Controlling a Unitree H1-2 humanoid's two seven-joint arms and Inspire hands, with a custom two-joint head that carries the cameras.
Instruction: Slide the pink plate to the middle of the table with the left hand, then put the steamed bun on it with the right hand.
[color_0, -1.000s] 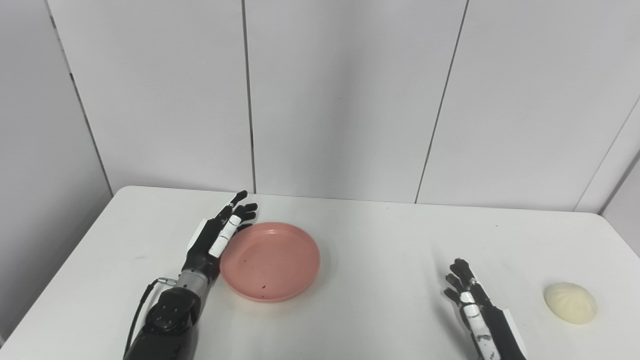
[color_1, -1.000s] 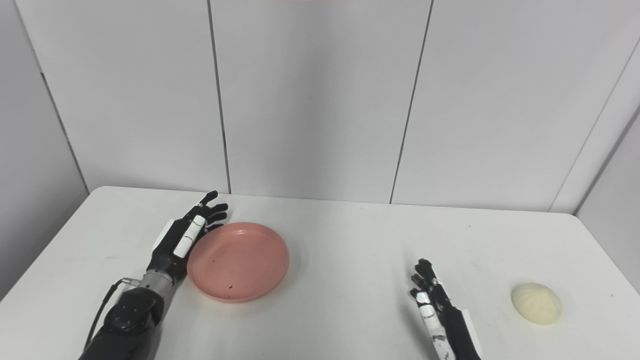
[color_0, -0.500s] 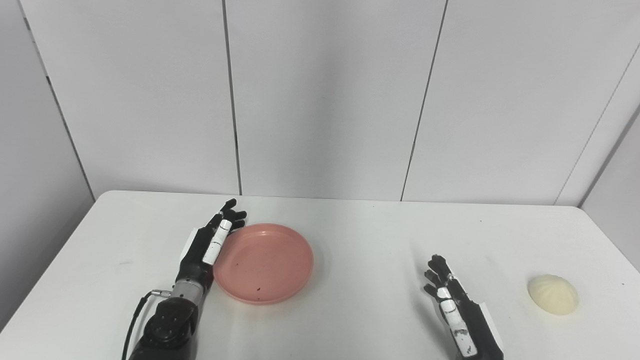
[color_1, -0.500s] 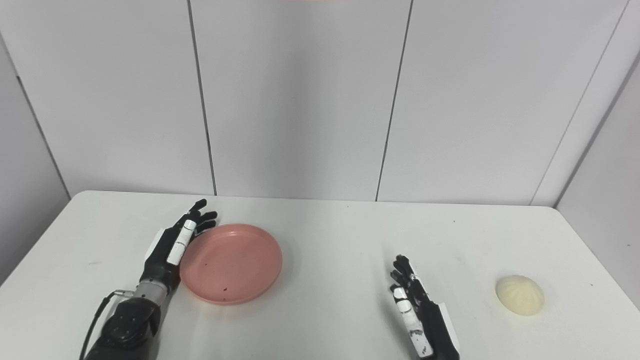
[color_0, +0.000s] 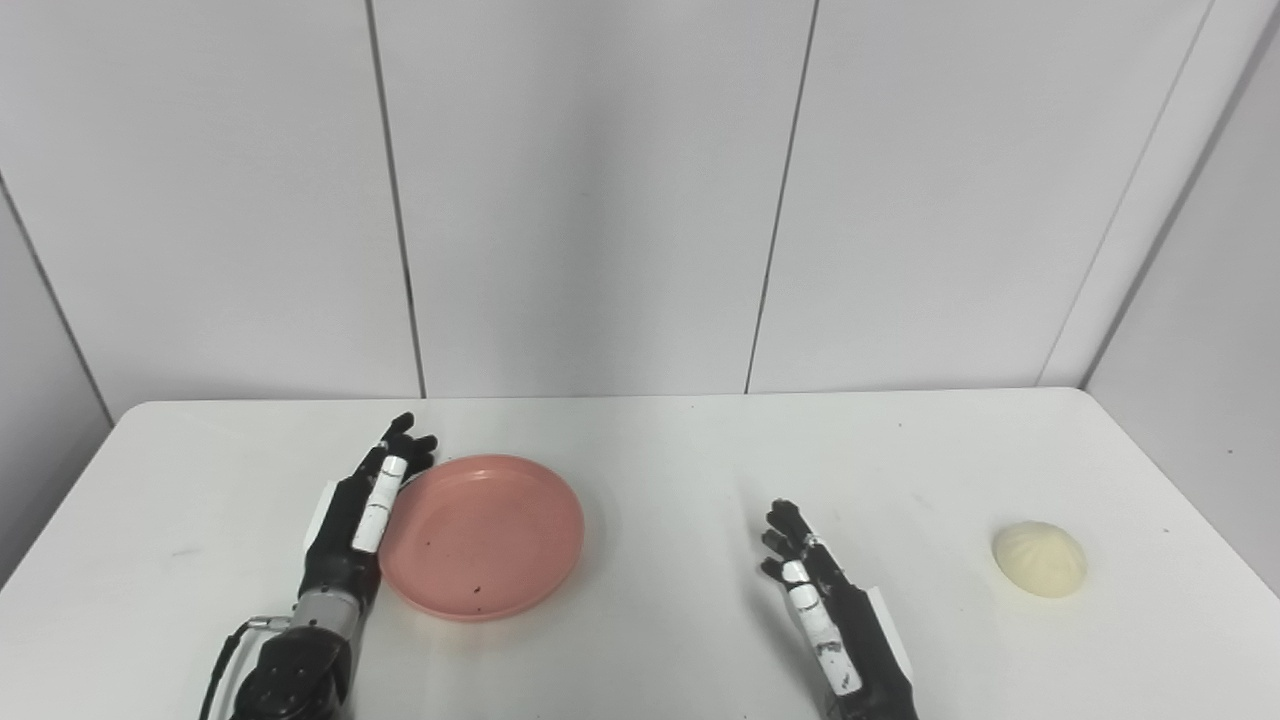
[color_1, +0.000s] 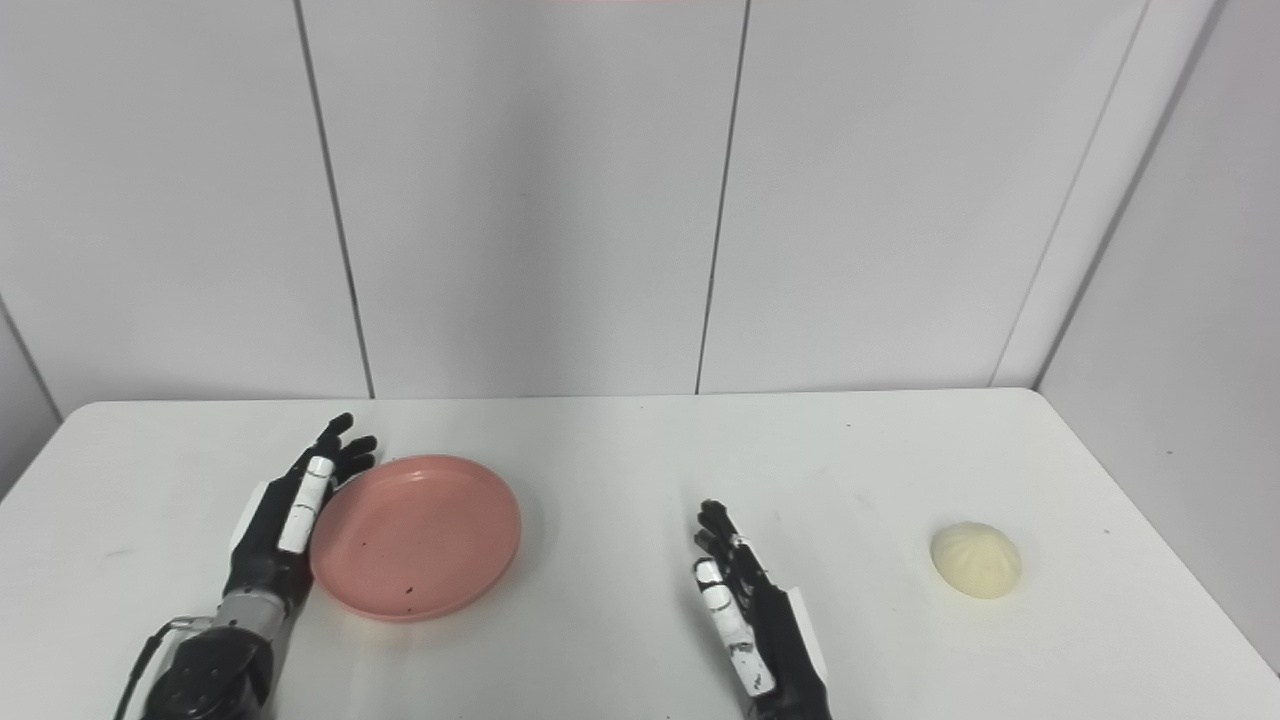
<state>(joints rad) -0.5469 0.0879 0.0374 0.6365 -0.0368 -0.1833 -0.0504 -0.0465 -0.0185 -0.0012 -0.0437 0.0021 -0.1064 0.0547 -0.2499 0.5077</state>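
Observation:
The pink plate (color_0: 482, 535) lies flat on the white table (color_0: 650, 470), left of the middle. My left hand (color_0: 362, 510) is open, on edge, with its fingers against the plate's left rim. The cream steamed bun (color_0: 1039, 559) sits near the table's right edge. My right hand (color_0: 820, 600) is open and empty, standing on edge near the front, well left of the bun. The plate also shows in the right eye view (color_1: 415, 535), as does the bun (color_1: 976, 560).
White wall panels stand right behind the table's far edge. The table's right edge (color_0: 1180, 500) runs close past the bun. A black cable (color_0: 225, 660) hangs by my left wrist.
The camera has turned to the right, so the whole scene has shifted left. The plate and left hand keep the same contact. The bun has not moved.

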